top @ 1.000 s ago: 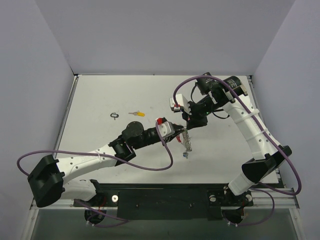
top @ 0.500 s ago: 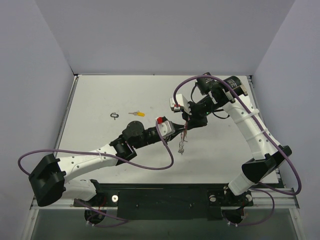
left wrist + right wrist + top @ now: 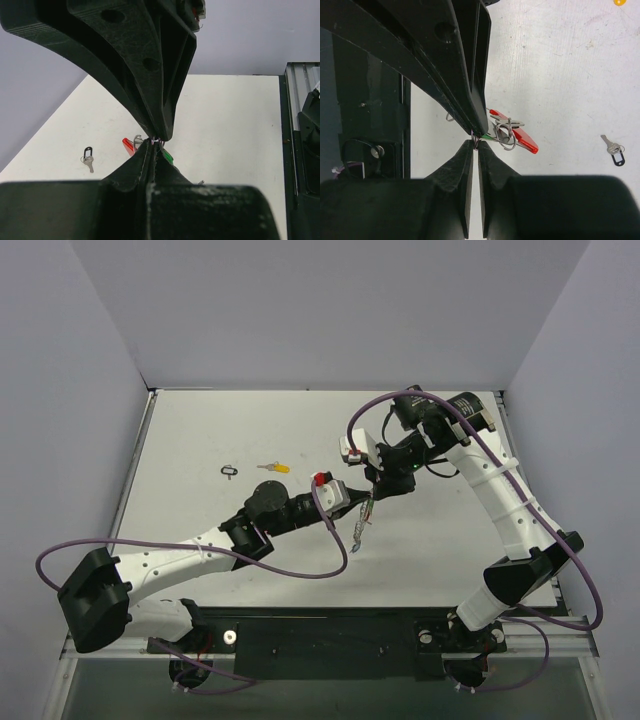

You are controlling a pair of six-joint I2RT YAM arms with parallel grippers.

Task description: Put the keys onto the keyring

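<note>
Dangling keyring, seemingly pinched above.

— Surface?
— White counter, matte, faintly scuffed, with a metal rail along its right edge.
— What lies on it?
— Two small items, both left of centre in the overhead view. A yellow-headed key lies flat, head pointing right. To its left, near but apart, is a black loop with a short silver piece attached.
— Seen elsewhere?
— The loop shows at lower left in the left wrist view and at the right edge in the right wrist view.
</note>
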